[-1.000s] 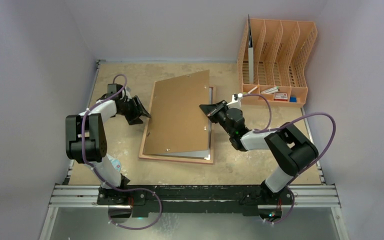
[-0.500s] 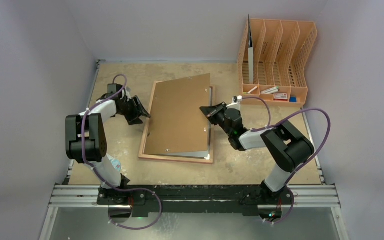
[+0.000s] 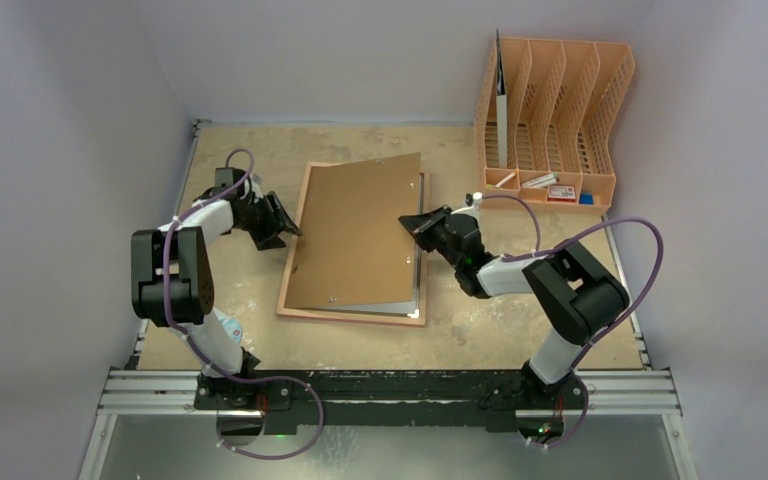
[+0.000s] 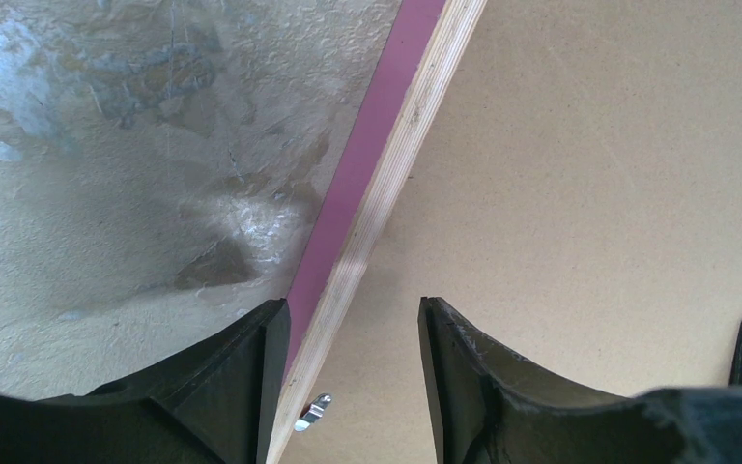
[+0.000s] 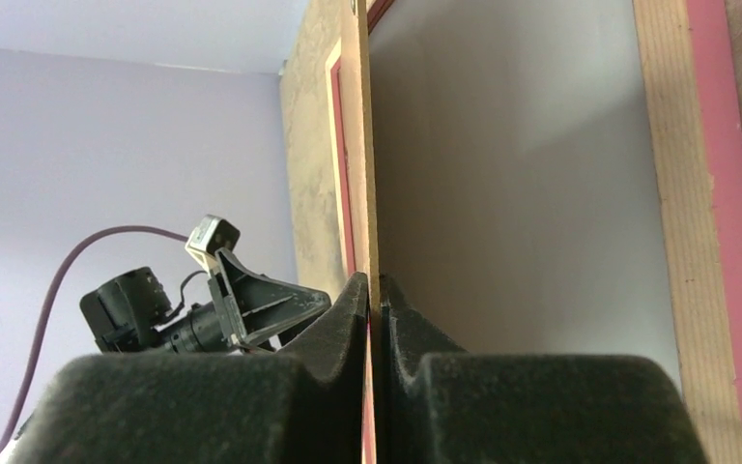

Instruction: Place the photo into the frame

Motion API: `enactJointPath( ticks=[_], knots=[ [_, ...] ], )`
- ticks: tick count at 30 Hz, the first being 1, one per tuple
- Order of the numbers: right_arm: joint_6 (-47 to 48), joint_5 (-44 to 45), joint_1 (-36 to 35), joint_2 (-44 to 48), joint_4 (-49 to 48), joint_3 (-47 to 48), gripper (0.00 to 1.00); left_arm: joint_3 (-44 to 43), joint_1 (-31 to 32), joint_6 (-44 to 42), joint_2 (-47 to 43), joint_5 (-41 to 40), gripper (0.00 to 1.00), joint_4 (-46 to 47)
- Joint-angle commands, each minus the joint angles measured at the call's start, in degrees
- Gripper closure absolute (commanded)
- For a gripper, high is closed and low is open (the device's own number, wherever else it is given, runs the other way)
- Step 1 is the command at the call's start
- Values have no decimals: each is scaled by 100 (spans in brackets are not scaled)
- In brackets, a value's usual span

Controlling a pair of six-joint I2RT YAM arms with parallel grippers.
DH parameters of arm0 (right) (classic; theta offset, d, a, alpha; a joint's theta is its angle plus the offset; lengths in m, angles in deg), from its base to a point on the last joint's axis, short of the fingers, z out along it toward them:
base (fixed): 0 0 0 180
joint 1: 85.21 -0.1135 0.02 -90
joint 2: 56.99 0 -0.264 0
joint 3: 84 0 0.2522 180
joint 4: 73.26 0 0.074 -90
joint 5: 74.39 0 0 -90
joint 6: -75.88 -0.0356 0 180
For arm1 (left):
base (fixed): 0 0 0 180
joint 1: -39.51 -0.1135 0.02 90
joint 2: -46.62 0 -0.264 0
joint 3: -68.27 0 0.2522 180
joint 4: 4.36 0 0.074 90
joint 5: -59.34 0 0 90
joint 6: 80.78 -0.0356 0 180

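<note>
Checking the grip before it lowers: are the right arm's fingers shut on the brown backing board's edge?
Yes, the right fingers pinch the thin edge of the backing board between them.

The table [image 3: 480, 335] bears the frame [image 3: 350, 316] and an orange rack [image 3: 560, 100].
</note>
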Motion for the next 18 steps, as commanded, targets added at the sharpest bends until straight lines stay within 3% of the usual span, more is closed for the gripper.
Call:
enactJointPath(
  ticks=[1, 6, 12, 18],
  knots=[
    [47, -326, -28, -11, 266, 161, 89, -24, 38, -18, 49, 75, 45, 80],
    [206, -410, -28, 5, 944, 501, 78, -50, 38, -50, 28, 14, 45, 30],
    [475, -30, -28, 229, 1973, 847, 50, -90, 38, -35, -78, -171, 45, -3],
    [690, 246, -28, 479, 2638, 939, 39, -100, 38, -42, -62, -159, 45, -15]
  ],
)
